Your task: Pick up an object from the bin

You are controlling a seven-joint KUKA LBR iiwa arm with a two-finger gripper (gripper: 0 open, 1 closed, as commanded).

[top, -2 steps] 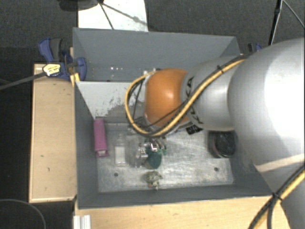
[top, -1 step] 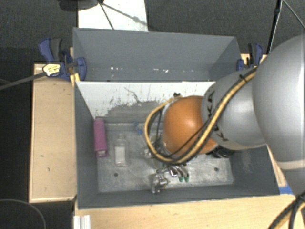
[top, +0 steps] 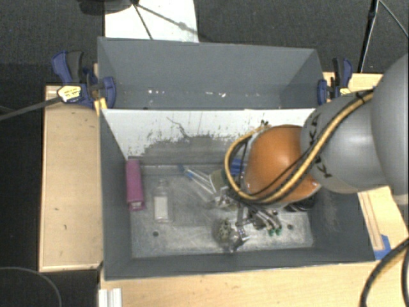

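Where the hand (top: pixel 234 230) sits at the bin's (top: pixel 115 226) five o'clock, its state cannot be told; purple tube (top: pixel 133 183), clear bottle (top: pixel 160 205) at nine.

Marker (top: pixel 133 184) right of bottle (top: pixel 161 207), in bin (top: pixel 116 226)

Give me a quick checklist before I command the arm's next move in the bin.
1. Gripper position, low over the floor near the front wall: ok.
2. Object in grasp: cannot tell.
3. Purple cylinder lying by the left wall, well apart from the gripper: ok.
4. Small clear bottle beside the cylinder, also apart from the gripper: ok.
5. Green bits close by the gripper, toward the view's right, could get bumped: not ok.
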